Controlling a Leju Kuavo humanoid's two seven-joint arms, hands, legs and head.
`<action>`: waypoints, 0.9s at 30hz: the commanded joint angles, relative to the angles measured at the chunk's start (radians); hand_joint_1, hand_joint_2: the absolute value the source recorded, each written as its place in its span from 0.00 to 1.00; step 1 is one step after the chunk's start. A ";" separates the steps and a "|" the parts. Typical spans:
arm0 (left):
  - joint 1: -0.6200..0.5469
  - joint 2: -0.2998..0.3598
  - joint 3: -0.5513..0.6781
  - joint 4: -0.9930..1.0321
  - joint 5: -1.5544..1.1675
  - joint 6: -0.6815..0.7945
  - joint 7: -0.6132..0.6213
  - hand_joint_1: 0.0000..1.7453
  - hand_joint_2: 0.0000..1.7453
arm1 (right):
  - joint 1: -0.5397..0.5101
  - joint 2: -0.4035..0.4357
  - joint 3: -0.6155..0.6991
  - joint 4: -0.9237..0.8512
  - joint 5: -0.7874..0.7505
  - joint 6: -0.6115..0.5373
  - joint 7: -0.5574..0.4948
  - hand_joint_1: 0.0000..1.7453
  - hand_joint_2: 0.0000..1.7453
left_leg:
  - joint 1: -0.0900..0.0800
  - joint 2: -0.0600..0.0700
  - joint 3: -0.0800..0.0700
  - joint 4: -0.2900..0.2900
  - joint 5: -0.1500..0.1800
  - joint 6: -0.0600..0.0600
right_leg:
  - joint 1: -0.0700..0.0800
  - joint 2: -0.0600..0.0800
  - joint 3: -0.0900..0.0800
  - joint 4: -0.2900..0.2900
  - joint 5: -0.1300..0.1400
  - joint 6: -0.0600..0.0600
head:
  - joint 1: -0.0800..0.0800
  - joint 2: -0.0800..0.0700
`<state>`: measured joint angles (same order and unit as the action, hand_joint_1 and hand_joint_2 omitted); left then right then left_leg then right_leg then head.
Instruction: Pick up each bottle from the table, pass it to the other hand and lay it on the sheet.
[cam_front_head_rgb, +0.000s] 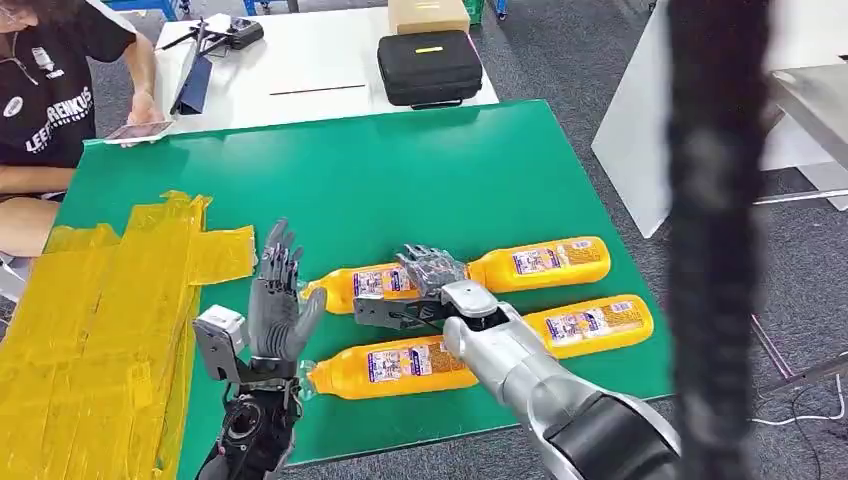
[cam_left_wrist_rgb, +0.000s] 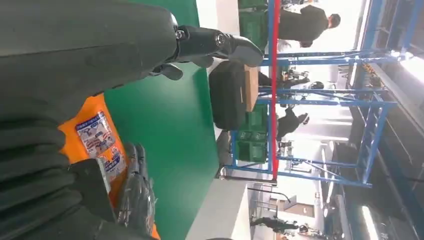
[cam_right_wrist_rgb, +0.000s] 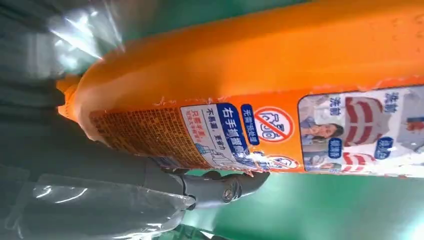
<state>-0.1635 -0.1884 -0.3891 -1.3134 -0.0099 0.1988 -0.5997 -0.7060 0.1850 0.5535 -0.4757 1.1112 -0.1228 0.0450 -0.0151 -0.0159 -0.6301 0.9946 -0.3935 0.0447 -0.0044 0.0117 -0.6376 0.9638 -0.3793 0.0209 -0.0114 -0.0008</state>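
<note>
Green table (cam_front_head_rgb: 420, 170) fills mid-frame; yellow sheet (cam_front_head_rgb: 90, 330) at lower left carries no bottle, so I judge all four still to do. Orange bottles lie centre to lower right, long axes left-right, caps toward frame left. My right hand (cam_front_head_rgb: 425, 285) is open over the upper-left bottle (cam_front_head_rgb: 350, 285), which rests on the table. My left hand (cam_front_head_rgb: 278, 300) is raised beside it, fingers apart, holding nothing, ready to receive.
</note>
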 joint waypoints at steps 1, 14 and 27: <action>-0.038 0.006 -0.014 0.063 0.005 0.001 0.005 0.00 1.00 | -0.046 0.000 -0.005 0.084 -0.003 0.005 0.000 0.00 1.00 | 0.000 -0.001 0.005 0.000 -0.002 -0.003 | 0.000 -0.002 0.005 0.000 -0.003 0.000 | 0.000 0.000; -0.022 0.014 -0.031 0.020 0.013 -0.005 -0.002 0.00 1.00 | -0.039 -0.003 -0.027 0.096 0.010 0.002 0.003 0.98 1.00 | 0.001 0.000 0.005 0.000 -0.003 -0.003 | 0.001 -0.002 0.006 0.000 -0.003 0.000 | 0.000 0.000; 0.046 0.028 -0.020 -0.130 -0.018 0.000 0.001 0.00 1.00 | 0.009 -0.005 -0.195 -0.013 -0.089 -0.227 -0.048 1.00 1.00 | 0.000 0.000 0.004 0.000 -0.002 -0.003 | 0.000 -0.001 0.004 0.000 -0.002 0.000 | 0.000 0.000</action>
<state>-0.1317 -0.1892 -0.4078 -1.3947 -0.0118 0.1972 -0.6119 -0.7089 0.1812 0.4997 -0.4421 1.0929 -0.2057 0.0431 -0.0152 -0.0162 -0.6303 0.9946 -0.3935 0.0447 -0.0045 0.0116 -0.6375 0.9638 -0.3793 0.0209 -0.0114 -0.0008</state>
